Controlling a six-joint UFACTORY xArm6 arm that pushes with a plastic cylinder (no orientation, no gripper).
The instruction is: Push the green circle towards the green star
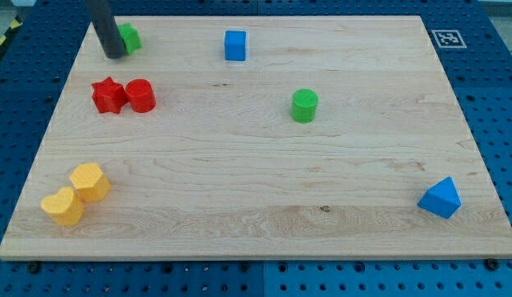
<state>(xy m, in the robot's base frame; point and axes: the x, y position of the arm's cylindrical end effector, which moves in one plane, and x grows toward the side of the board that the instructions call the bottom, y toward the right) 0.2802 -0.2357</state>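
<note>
- Green circle (304,106): standing right of centre on the tabletop (264,177), well apart from every other block, in the upper half of the view.
- Tabletop: pale wood, wide and bare between circle and the top-left corner; ample room along that diagonal, edges far from the circle on all sides.
- Green star (130,38): tucked in the top-left corner, partly hidden behind the dark rod, close to the tabletop's top edge.
- My tip (115,56): resting just beside the star, at its left and slightly below; far to the upper left of the circle. No fingers fitted, so nothing open, nothing closed, nothing held.
- Key relation, as judged: tip on the wrong side. Circle lies down and right of the tip; push must come from the circle's lower right, heading up and left.
- Blue cube (234,45): near the top edge, just above the likely path.
- Red star (108,96) and red cylinder (141,96): touching pair below the green star, flanking the path's far end.
- Blue triangle (440,198), two yellow blocks (76,195): bottom corners, out of play.
</note>
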